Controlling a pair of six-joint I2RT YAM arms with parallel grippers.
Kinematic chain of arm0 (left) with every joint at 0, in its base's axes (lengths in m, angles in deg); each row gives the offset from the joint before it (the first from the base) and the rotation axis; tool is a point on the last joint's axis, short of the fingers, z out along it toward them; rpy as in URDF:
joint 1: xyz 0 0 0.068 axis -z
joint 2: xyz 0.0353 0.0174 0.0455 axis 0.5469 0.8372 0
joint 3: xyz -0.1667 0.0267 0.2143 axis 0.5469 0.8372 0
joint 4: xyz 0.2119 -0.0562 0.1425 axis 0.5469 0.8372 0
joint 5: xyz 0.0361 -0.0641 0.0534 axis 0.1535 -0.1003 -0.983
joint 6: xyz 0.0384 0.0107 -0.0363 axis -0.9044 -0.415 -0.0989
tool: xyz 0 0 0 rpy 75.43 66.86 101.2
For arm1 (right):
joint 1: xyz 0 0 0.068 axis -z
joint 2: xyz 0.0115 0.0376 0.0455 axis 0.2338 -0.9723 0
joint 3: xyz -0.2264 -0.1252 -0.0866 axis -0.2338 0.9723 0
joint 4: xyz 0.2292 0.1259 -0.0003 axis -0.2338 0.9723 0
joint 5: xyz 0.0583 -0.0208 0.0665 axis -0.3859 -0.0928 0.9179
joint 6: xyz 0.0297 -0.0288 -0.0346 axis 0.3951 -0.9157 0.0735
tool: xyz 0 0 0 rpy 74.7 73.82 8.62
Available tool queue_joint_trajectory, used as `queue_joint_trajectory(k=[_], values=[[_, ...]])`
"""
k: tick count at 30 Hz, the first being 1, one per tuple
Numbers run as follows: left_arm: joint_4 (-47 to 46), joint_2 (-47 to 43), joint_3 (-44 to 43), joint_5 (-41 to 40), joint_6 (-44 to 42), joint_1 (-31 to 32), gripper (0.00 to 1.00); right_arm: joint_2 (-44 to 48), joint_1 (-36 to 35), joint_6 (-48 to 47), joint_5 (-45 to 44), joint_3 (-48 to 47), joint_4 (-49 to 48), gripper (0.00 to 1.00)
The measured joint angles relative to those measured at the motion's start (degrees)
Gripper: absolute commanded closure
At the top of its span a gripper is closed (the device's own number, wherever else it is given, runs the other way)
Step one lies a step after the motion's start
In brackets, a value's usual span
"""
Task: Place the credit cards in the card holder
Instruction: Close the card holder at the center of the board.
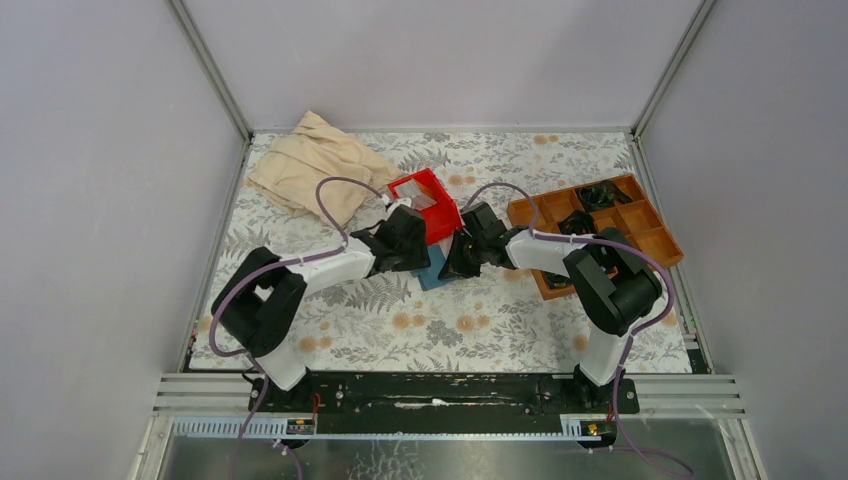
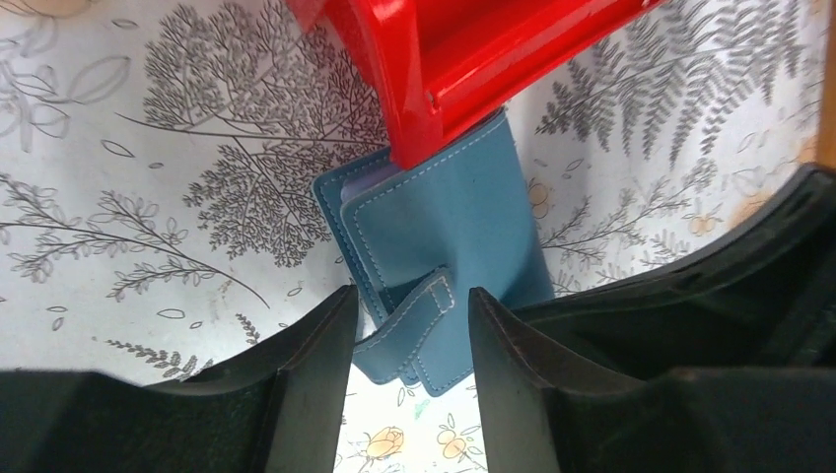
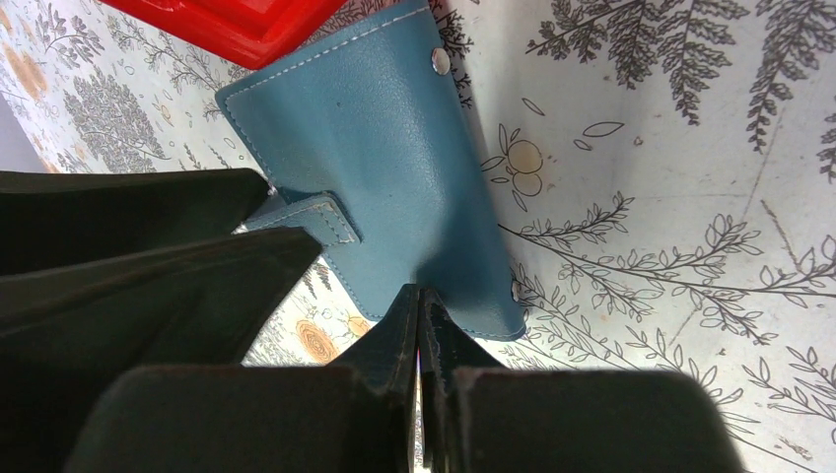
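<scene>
The wallet (image 2: 463, 227) lies folded on the table (image 2: 138, 118), its far end at the red bin's (image 2: 463, 49) corner and its strap loose. The left gripper (image 2: 409, 310) stands open astride that strap. The right gripper (image 3: 419, 301) is pinched together at the wallet's edge, with a pale sliver (image 3: 419, 394) between its fingers, perhaps a card. No card shows plainly, so I judge the loading barely begun.

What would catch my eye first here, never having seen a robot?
Mid-table lies a small teal-blue card holder, one end at the corner of a bright red bin. The left gripper stands open astride the holder's strap, while the right gripper is shut at the holder's edge. A crumpled beige cloth lies at the back left.
</scene>
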Motion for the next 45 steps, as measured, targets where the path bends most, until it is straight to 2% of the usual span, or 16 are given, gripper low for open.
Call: queue_joint_trajectory(k=[5,11,19,26,32,38,45], values=[[-0.22,2.54,0.0,-0.24,-0.72,1.57,0.57,0.0,0.0,0.0,0.02,0.02,-0.02,0.97],[0.31,4.59,-0.96,-2.12,-0.81,2.82,0.63,0.0,0.0,0.0,0.02,0.04,-0.02,0.95],[0.68,5.38,-1.57,-4.24,0.5,3.72,0.66,0.31,0.0,-0.96,-0.07,0.0,0.13,0.78],[-1.36,4.79,0.15,-4.48,1.99,3.87,0.66,4.31,-0.04,-4.48,-3.21,-0.55,5.79,0.61],[-4.0,3.96,2.23,-4.44,2.21,3.89,0.66,5.97,0.68,-5.97,-3.93,-0.59,6.27,0.54],[-5.57,3.74,3.82,-4.09,2.14,3.87,0.68,5.25,3.39,-5.86,-2.21,2.19,1.73,0.5],[-7.19,4.17,4.85,-2.95,2.1,3.85,0.8,0.92,5.95,-3.98,5.33,5.44,-9.66,0.47]])
